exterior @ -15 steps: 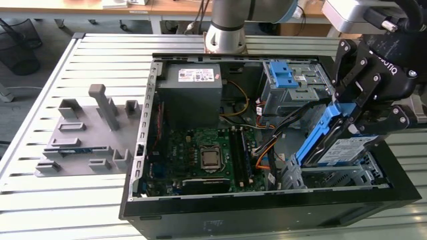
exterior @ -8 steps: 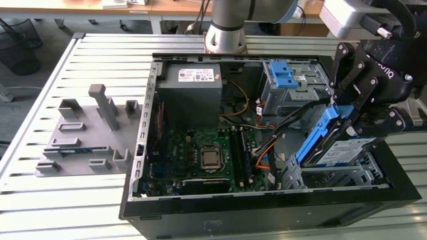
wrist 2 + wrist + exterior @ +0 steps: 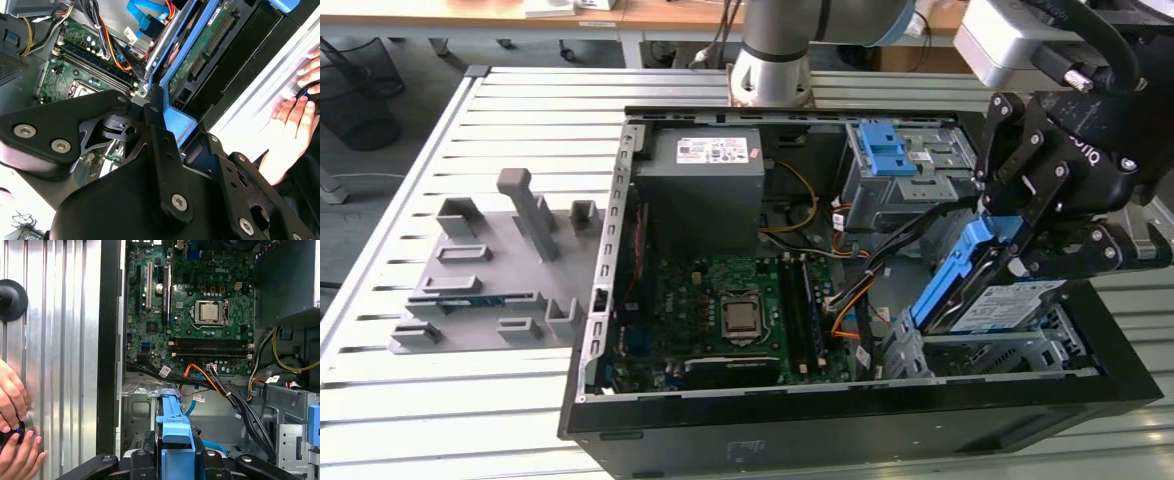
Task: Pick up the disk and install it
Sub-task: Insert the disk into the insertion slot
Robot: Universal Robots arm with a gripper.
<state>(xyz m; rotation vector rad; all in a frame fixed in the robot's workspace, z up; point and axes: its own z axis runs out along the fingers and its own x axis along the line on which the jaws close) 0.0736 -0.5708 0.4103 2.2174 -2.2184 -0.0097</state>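
Disk (image 3: 991,296) in the gripper (image 3: 1017,250), upright, its lower end inside the open computer case (image 3: 827,425)

Black tower computer case (image 3: 854,425) lies on its side, open, on a slatted metal table (image 3: 440,400). Inside it are a green motherboard (image 3: 707,300) with a CPU socket (image 3: 740,317), an adjoining grey power supply (image 3: 700,190) bearing a white sticker, and a blue latch (image 3: 886,150) on the drive cage beside that. Orange and black cables (image 3: 210,382) run just beside the memory slots (image 3: 210,346). A grey moulded fixture (image 3: 494,270) sits on the table at the exterior view's left, apart from the case.
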